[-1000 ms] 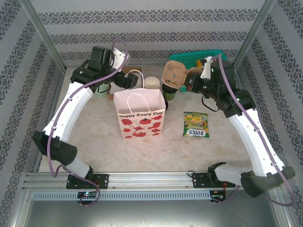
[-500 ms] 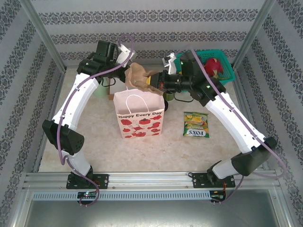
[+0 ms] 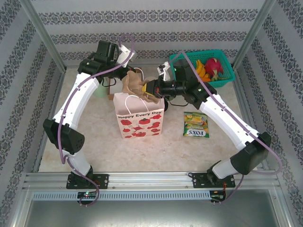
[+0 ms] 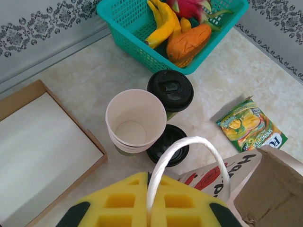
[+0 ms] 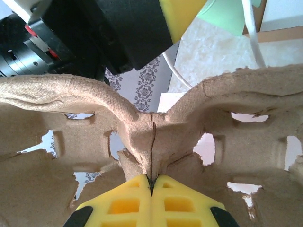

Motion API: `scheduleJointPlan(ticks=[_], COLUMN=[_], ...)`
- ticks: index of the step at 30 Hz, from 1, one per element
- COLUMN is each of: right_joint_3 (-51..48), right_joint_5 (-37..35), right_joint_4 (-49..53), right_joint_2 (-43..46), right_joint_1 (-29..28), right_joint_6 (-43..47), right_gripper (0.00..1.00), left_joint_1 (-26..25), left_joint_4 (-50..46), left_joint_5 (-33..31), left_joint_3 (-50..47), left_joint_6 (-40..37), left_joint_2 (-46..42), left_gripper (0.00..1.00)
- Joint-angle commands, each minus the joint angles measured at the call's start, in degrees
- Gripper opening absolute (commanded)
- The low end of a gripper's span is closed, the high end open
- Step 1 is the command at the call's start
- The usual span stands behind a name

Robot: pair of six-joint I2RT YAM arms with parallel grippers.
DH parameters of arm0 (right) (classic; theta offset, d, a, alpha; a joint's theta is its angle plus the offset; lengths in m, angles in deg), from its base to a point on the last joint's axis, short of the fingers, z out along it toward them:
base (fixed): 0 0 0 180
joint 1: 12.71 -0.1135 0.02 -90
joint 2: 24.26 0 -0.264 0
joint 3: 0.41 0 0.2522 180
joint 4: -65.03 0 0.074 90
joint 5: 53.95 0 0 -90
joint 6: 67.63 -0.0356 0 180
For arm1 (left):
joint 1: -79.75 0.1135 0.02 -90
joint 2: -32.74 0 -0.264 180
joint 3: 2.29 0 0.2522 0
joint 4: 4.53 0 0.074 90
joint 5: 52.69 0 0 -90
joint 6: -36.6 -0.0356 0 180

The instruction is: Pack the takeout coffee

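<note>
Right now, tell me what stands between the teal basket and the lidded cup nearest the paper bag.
Another black-lidded cup stands between the basket and that cup, in the left wrist view.

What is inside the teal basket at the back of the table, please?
The teal basket holds a yellow banana, an orange fruit and a pink dragon fruit. Anything beneath them is covered by the fruit.

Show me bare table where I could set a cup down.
Widest: the strip between the bag and the near rail. Also free: the gap between bag and snack packet, and left of the bag. Crowded: behind the bag, where lidded cups, cup stack and basket sit close.
</note>
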Motion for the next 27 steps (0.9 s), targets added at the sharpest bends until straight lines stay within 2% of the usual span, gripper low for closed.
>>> scheduleJointPlan(ticks=[1,8,12,21,27], right_joint_3=[-1.6,-1.8,-1.3,4.1,0.0], right_joint_5=[1.0,-0.8,-0.4,1.4,-1.2], right_joint_4=[-0.3,3.6,4.7,4.3,4.0], right_joint_2=[0.3,-0.7,-1.0,-0.4,0.3], right_joint_1=[0.3,-0.5,-1.2,-4.7,-4.0], right_joint_6=[-0.1,2.0,2.5,5.2,4.0], right_gripper=[0.0,0.0,0.0,0.0,0.0], left_joint_1=[1.2,1.5,1.6,1.5,1.5], left_joint_4=[-0.5,-0.2,0.6,1.8,1.8], left_joint_5=[0.4,1.8,0.4,0.5,0.4], left_joint_3=[1.7,2.6,3.1,3.8,4.2], left_joint_6=[1.3,1.6,2.6,4.8,5.1], left_joint_2=[0.3,0.6,1.2,2.5,2.9], left_gripper=[0.08,0.1,0.1,0.04,0.03])
